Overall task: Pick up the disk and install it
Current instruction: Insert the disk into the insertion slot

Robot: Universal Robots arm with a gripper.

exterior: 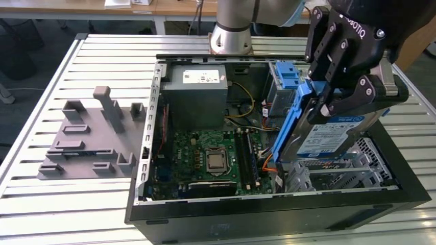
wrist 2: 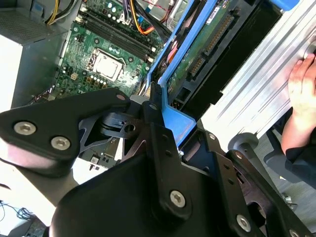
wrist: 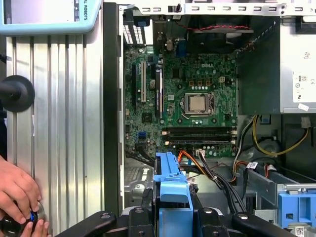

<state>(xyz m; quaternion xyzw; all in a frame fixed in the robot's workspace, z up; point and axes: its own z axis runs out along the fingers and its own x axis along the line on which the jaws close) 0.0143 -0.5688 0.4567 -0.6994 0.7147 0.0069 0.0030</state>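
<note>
Since its jaws are closed on the upper edge of the blue carrier, the end effector (exterior: pixel 338 104) carries the disk (exterior: pixel 325 133) directly beneath itself, so the task's thing lies straight down from it, not off to a side. In the exterior view the disk hangs on edge with its label towards the camera. Its long axis runs steeply downward at a slight tilt. Its lower end is at the top of the metal drive cage (exterior: pixel 340 171), at the exterior view's right of the open computer case (exterior: pixel 272 217); whether it has entered the cage I cannot tell. Deeper in the case lie the motherboard (exterior: pixel 204 158) and the grey power supply (exterior: pixel 197 97). The case stands on the slatted counter (exterior: pixel 68 204), with a grey fixture (exterior: pixel 89 138) close beside it. A person's hand (wrist: pixel 19 190) rests near the counter's edge.
</note>
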